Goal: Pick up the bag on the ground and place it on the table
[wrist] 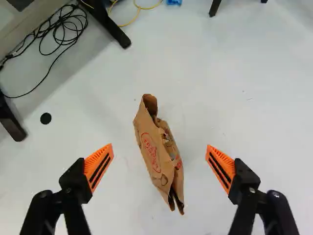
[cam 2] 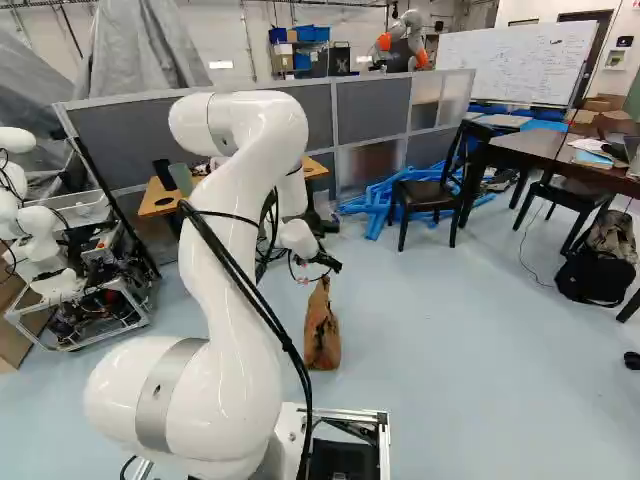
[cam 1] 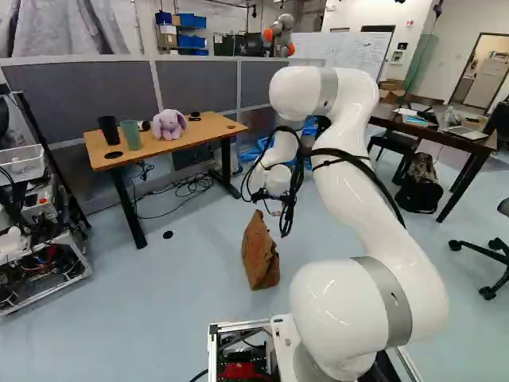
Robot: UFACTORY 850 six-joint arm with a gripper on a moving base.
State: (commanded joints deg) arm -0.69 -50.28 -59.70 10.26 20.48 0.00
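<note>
Item: creased brown paper bag (wrist: 155,147) (rather rumpled), on the pale blue floor (cam 1: 191,286).
Gripping part: black two-fingered tool (cam 2: 321,271), spread wide, bag ahead.
Furniture: rectangular light-wood worktop (cam 1: 208,130) with black legs.

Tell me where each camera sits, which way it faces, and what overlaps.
Left base view: behind the arm, to its left, facing ahead and down toward the light wooden table and bag; the arm rises right of the middle.
Right base view: behind, to its right, facing ahead; the arm covers part of that table.
Wrist view: along the open gripper, down at the bag; both fingers show.
Shared by both base views: arm, table, bag.
</note>
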